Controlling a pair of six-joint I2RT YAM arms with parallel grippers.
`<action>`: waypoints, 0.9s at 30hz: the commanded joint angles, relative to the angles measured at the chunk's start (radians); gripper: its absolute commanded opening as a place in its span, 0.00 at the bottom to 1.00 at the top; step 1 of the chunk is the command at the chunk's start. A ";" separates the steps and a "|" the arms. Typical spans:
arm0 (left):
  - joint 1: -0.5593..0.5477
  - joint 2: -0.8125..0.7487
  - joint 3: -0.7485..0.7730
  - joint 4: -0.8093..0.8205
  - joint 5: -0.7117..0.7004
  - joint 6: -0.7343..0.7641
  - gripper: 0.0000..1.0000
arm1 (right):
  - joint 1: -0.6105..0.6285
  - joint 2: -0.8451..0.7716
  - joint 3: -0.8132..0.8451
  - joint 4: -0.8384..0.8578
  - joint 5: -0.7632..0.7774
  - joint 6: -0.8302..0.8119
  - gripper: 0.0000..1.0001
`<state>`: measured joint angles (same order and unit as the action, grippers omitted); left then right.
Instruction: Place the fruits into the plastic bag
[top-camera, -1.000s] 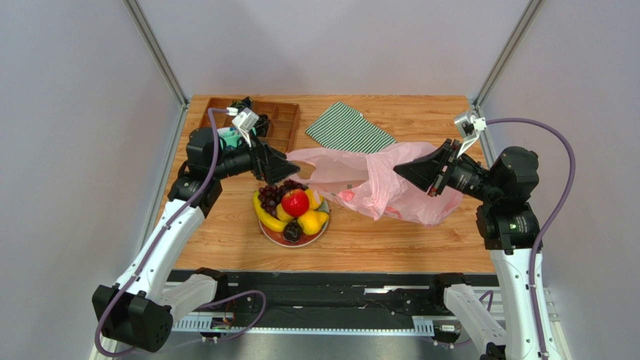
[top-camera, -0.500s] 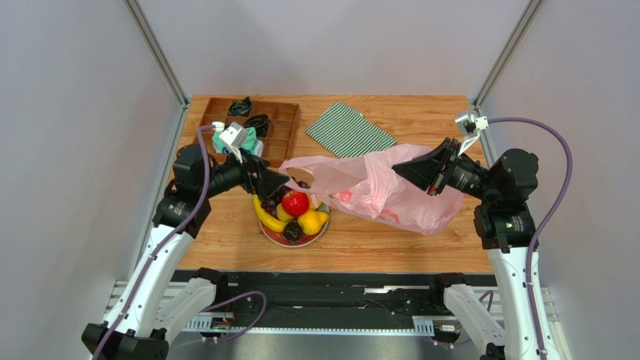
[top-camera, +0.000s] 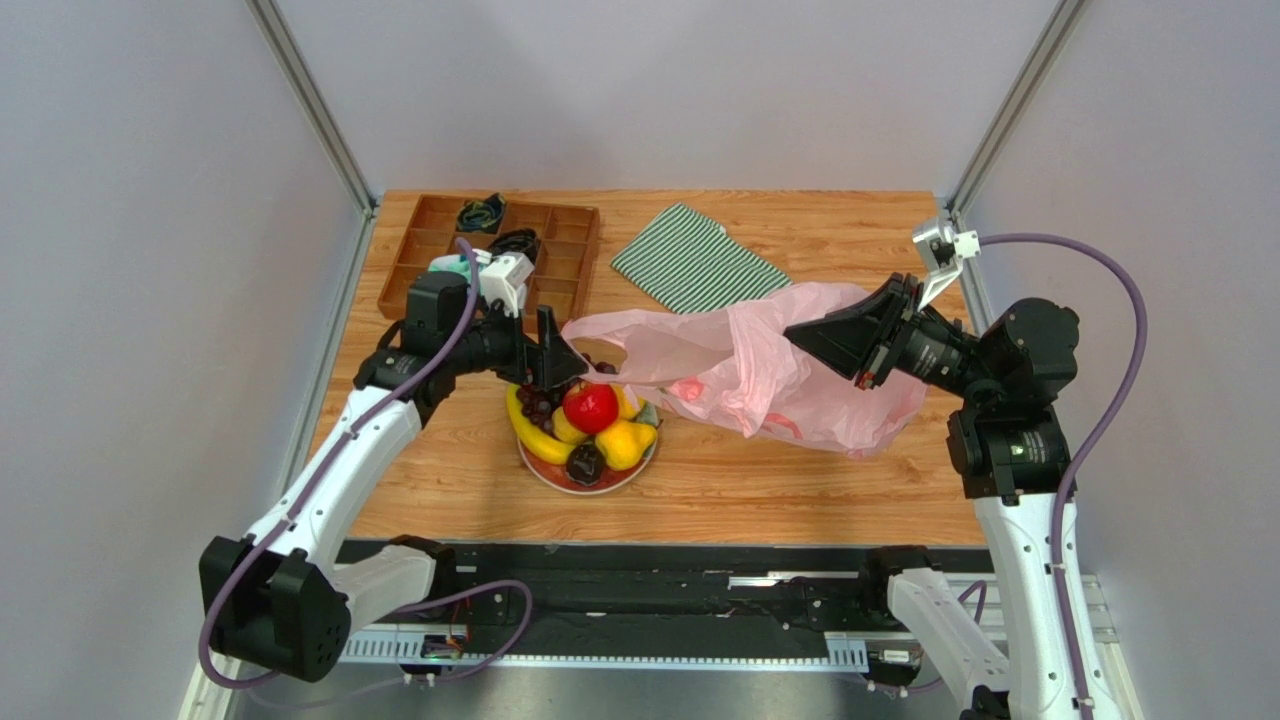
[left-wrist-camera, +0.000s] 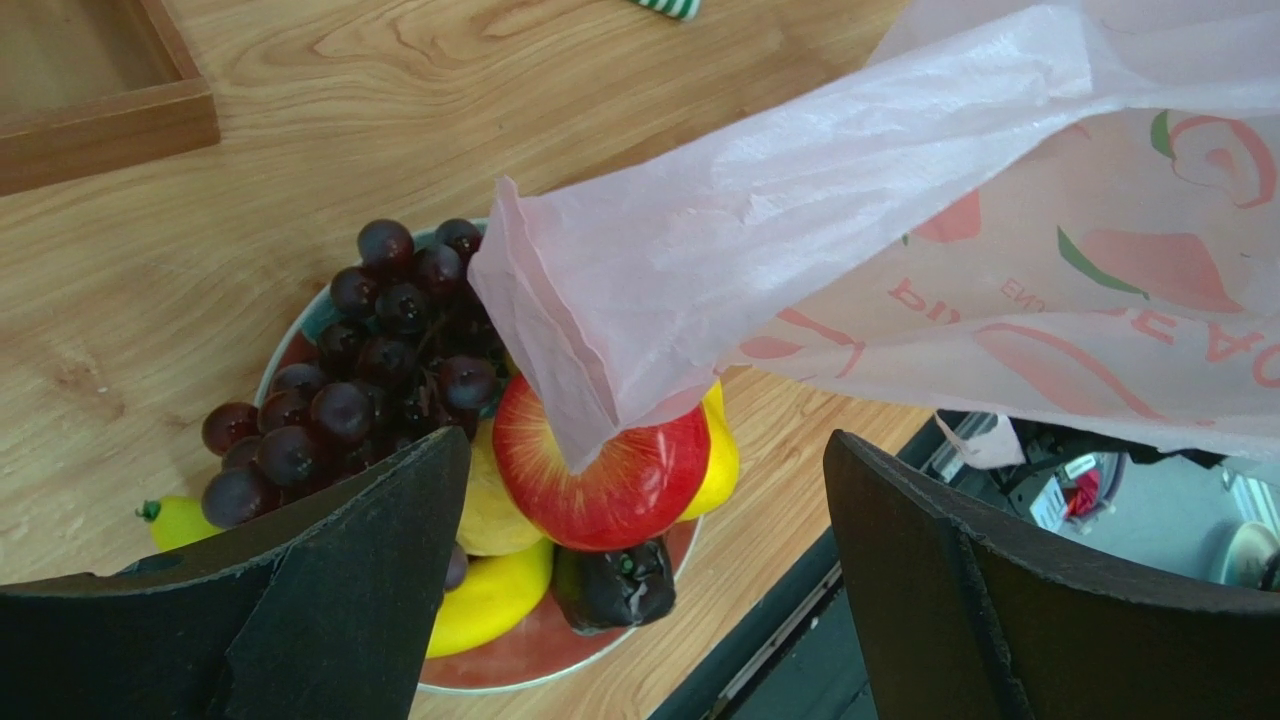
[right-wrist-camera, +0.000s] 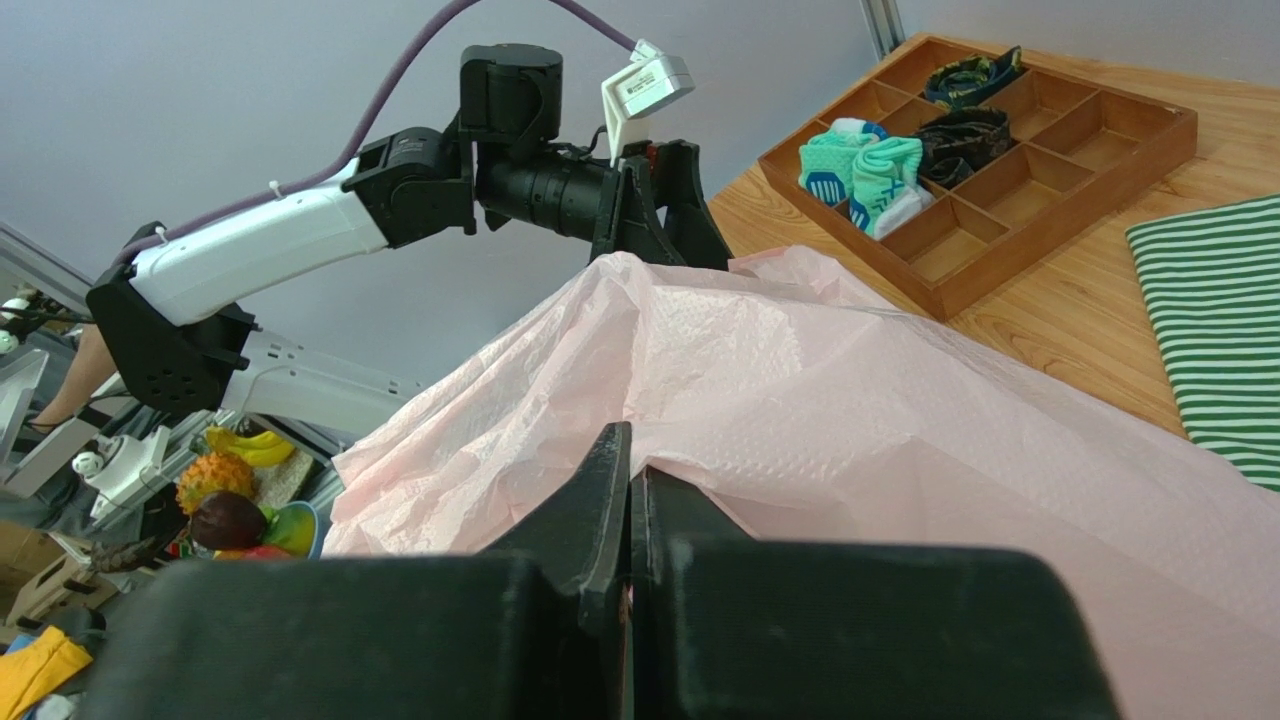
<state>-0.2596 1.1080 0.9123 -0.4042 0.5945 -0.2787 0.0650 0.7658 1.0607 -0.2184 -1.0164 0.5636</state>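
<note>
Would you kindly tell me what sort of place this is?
Probably a lab test cell, not a kitchen: a wooden table walled by plain grey panels on metal posts, with two robot arms mounted at its near edge.

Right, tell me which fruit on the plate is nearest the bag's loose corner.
The red apple: the only red fruit, the pink bag's corner tip overlapping it from the left wrist view; grapes and banana sit aside.

Left arm (top-camera: 340, 462) holds jaws wide, right arm (top-camera: 1031, 567) holds jaws pinched.
</note>
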 joint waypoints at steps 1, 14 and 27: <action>0.000 0.010 0.063 0.022 -0.036 -0.011 0.96 | 0.002 -0.006 0.008 0.054 -0.022 0.027 0.00; 0.002 0.181 0.161 0.013 0.050 -0.017 0.48 | 0.002 -0.043 -0.001 0.044 -0.014 0.047 0.00; -0.001 0.032 0.203 0.110 0.059 -0.109 0.00 | 0.002 0.039 0.059 -0.464 0.746 -0.175 0.48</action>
<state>-0.2592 1.2018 1.0424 -0.3813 0.6239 -0.3389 0.0685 0.7647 1.0576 -0.4053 -0.7212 0.4988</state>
